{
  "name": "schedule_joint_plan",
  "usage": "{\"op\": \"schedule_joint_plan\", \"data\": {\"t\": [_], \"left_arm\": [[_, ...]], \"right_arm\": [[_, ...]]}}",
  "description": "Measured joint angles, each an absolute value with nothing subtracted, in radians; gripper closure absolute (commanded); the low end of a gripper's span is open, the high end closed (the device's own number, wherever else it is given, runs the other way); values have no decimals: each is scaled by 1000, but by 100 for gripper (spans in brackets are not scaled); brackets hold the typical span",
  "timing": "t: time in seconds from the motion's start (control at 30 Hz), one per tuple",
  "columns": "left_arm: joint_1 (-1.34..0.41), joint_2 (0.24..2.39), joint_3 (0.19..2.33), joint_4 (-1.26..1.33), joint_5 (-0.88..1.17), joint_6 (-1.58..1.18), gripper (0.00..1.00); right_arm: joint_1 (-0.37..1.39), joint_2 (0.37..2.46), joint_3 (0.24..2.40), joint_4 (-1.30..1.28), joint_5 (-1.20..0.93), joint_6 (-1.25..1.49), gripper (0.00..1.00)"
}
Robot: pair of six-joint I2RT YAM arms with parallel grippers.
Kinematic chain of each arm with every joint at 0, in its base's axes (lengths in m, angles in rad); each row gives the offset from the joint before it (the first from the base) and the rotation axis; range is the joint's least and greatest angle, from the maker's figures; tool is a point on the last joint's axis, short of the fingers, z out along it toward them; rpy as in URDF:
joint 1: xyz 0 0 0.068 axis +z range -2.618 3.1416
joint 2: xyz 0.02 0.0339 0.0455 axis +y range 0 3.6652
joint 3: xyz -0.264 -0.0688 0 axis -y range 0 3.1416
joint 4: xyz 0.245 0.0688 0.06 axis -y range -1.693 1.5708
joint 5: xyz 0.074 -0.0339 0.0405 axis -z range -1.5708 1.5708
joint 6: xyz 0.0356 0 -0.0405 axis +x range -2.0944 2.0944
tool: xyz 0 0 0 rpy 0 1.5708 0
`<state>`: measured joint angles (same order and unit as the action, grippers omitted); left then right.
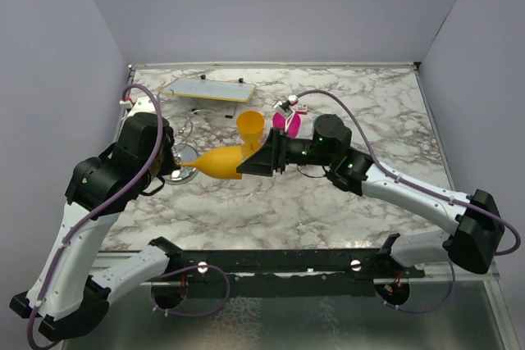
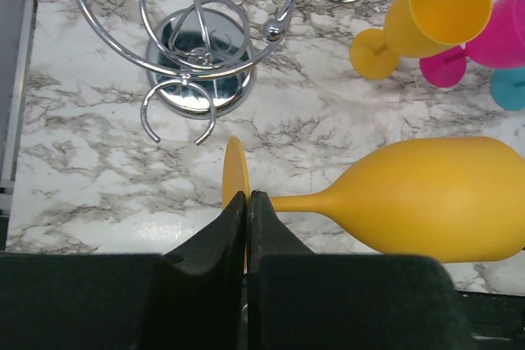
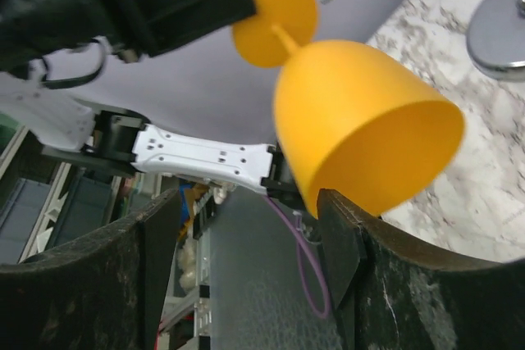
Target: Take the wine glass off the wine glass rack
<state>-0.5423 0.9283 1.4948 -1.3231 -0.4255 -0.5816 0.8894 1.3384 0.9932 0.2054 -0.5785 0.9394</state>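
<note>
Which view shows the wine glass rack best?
Left wrist: the wine glass rack shows base and wire arms. From the top the left arm hides most of it; the right wrist catches only its edge.

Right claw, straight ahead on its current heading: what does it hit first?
The rim of the yellow plastic wine glass, held sideways by the left claw, just ahead of the right claw. Gap looks small, depth unclear.

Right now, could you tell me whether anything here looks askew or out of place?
Only the yellow wine glass: it is off the wine glass rack and lies horizontal, its foot pinched in the shut left gripper, its bowl pointing at the open right gripper. The other yellow glass stands upright on the table.
</note>
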Motion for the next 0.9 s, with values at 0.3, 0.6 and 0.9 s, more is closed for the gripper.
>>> {"op": "schedule_joint_plan", "data": {"t": [0.3,0.6,0.9], "left_arm": [[-542,886,1462,-1201,-332,-632,100],[-543,844,1406,-1094,-251,-677,96],[-543,765,1362,-923,-185,-675,15]], "right_arm": [[895,1298,988,288,-580,930,55],[896,1203,884,347,-529,914,96],[898,1011,830,337,-383,813,99]]}}
